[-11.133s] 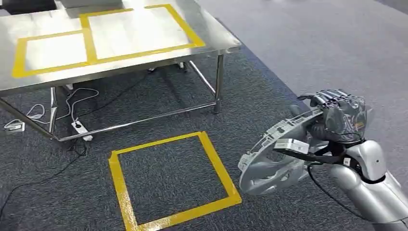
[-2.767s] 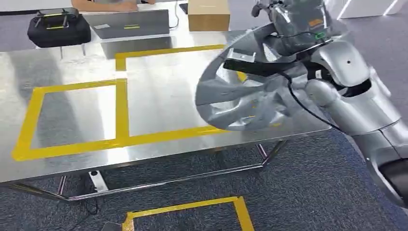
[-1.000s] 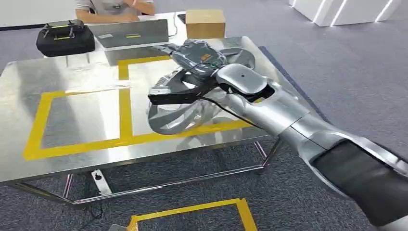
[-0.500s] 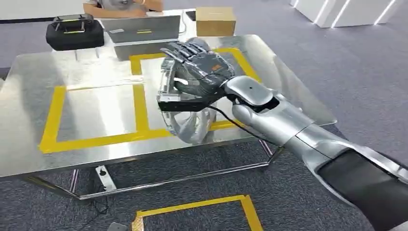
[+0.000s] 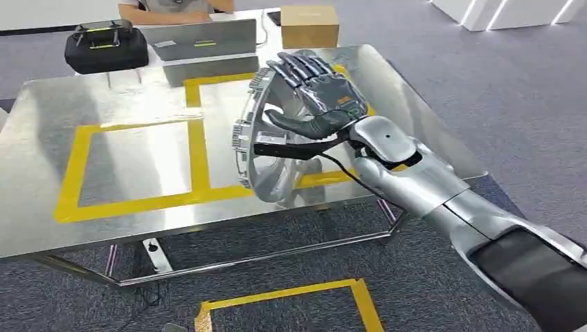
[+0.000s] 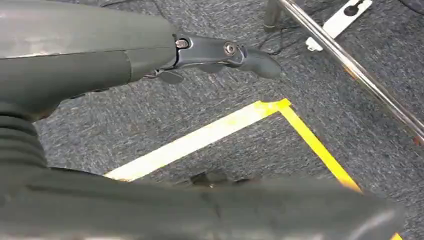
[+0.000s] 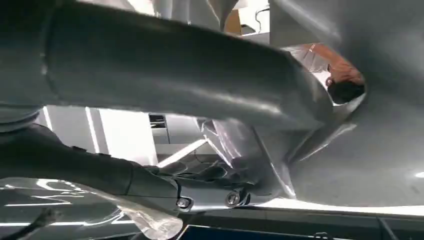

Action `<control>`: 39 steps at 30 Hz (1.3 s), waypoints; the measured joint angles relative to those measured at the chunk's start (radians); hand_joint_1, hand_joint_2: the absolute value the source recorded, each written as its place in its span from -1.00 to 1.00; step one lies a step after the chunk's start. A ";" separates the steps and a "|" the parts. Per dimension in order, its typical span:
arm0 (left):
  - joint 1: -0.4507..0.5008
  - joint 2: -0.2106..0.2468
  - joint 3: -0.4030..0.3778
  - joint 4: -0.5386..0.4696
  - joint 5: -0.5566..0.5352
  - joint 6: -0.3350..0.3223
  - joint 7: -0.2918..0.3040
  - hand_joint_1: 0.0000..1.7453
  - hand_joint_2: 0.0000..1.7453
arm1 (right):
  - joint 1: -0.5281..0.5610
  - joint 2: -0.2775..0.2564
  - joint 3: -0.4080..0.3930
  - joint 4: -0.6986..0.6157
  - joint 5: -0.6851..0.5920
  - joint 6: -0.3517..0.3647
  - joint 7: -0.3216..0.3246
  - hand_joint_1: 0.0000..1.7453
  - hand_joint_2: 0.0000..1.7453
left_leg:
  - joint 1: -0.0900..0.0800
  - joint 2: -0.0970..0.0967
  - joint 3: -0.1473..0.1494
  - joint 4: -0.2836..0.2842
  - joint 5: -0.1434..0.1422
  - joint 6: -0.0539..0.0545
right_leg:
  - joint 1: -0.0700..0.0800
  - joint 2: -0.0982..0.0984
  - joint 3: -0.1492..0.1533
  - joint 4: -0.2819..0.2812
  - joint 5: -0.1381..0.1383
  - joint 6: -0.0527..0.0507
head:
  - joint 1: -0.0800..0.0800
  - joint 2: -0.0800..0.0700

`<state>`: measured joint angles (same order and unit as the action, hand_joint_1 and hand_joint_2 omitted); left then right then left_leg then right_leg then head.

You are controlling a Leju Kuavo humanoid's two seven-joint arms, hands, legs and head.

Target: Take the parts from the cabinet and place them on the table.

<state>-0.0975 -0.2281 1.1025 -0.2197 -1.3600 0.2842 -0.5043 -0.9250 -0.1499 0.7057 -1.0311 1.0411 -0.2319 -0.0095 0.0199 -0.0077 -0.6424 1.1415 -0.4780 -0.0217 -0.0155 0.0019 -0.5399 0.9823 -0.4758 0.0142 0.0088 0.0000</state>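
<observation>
Head view: right hand [image 5: 315, 97] grips upright wheel part [image 5: 266, 149].

A shiny steel bench [image 5: 124, 214] on thin metal legs stands on dark grey carpet [image 5: 484, 83]. Beyond the bench sit a black case [image 5: 105, 47], a grey laptop [image 5: 201, 40] and a cardboard box [image 5: 309, 25]. Yellow tape [image 5: 291, 294] marks the carpet before it.
</observation>
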 joint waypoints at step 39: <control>0.029 0.005 -0.015 0.001 0.002 0.023 0.029 -1.00 -1.00 | 0.210 0.072 -0.361 -0.126 -0.836 -0.021 -0.169 -1.00 -1.00 | -0.007 -0.001 0.055 -0.130 0.023 0.055 | 0.007 -0.002 -0.058 0.060 -0.038 0.038 | 0.008 0.000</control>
<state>-0.0682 -0.2232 1.0872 -0.2186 -1.3581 0.3067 -0.4757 -0.7147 -0.0778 0.3444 -1.1574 0.2047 -0.2533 -0.1782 0.0133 -0.0086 -0.5875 1.0119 -0.4551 0.0329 -0.0087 0.0004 -0.5976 1.0424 -0.5135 0.0521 0.0168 0.0000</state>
